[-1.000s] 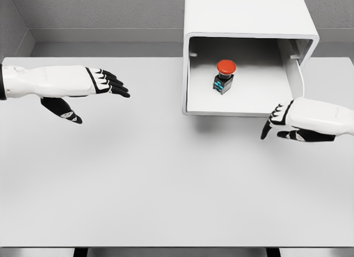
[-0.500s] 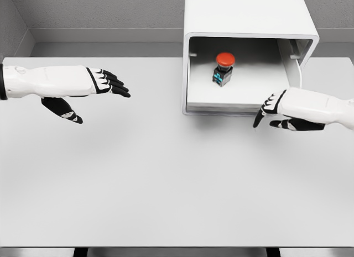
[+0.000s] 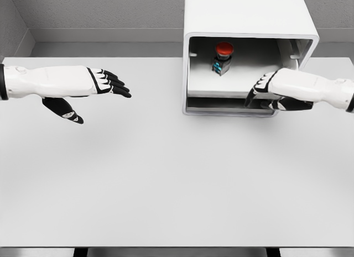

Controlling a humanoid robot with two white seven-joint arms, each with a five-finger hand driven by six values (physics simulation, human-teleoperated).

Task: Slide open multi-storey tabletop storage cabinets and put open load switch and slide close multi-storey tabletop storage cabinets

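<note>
The switch [image 3: 222,57] is a small push-button unit: a round red cap on top of a short black body, with a spot of blue on the body's lower front. It stands upright inside the drawer [image 3: 221,93], toward the back, left of the drawer's middle.

The drawer is a shallow white tray. It sits in the cabinet [image 3: 243,25], a white box with rounded corners at about 1 o'clock on the table [image 3: 166,179]. A broad stretch of the tray's floor and its front lip show at the cabinet's mouth.

The right hand [image 3: 269,91] comes in from 3 o'clock. Its fingers [image 3: 255,95] are curved downward against the drawer's front edge, at the right end. It grasps nothing; whether the tips actually touch the lip is hard to tell.

The left hand [image 3: 99,83] hangs above the table at 10 o'clock, well apart from the cabinet. Its palm faces down, its fingers are straight and loosely spread, the thumb hangs below, and it holds nothing.

The table is plain matte white, with a soft shadow under the cabinet's front. Behind it runs a pale ledge and a grey speckled wall [image 3: 99,8]. A corner of the room shows at the far left. Two dark legs show under the table's near edge.
</note>
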